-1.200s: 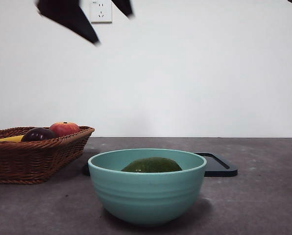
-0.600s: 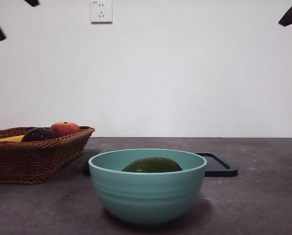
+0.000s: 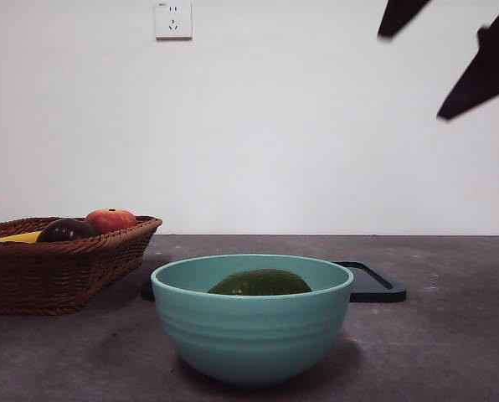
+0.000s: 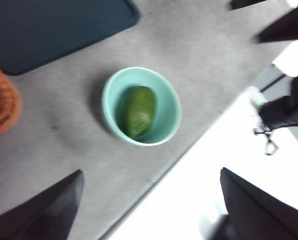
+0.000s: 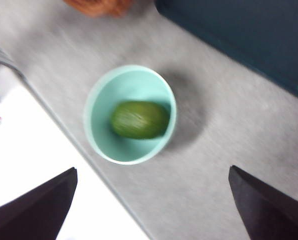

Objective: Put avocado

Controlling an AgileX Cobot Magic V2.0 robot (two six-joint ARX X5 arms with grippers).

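The dull green avocado (image 3: 259, 283) lies inside a teal bowl (image 3: 249, 335) at the front middle of the table. It also shows in the left wrist view (image 4: 138, 111) and the right wrist view (image 5: 140, 120). My right gripper (image 3: 412, 76) hangs open and empty at the top right, high above the table and right of the bowl; its jaws stand wide apart in its wrist view (image 5: 153, 169). My left gripper (image 4: 152, 171) is open and empty, high up and well left of the bowl (image 4: 109, 95), and nearly out of the front view.
A wicker basket (image 3: 57, 272) at the left holds a red-orange apple (image 3: 109, 219), a dark purple fruit (image 3: 64, 229) and something yellow (image 3: 15, 238). A black tray (image 3: 375, 285) lies behind the bowl to the right. A wall socket (image 3: 172, 18) is high on the wall.
The left gripper's jaws have left the front view at the top left. The right gripper has come in from the top right corner, lower and further left. The avocado and bowl have not moved.
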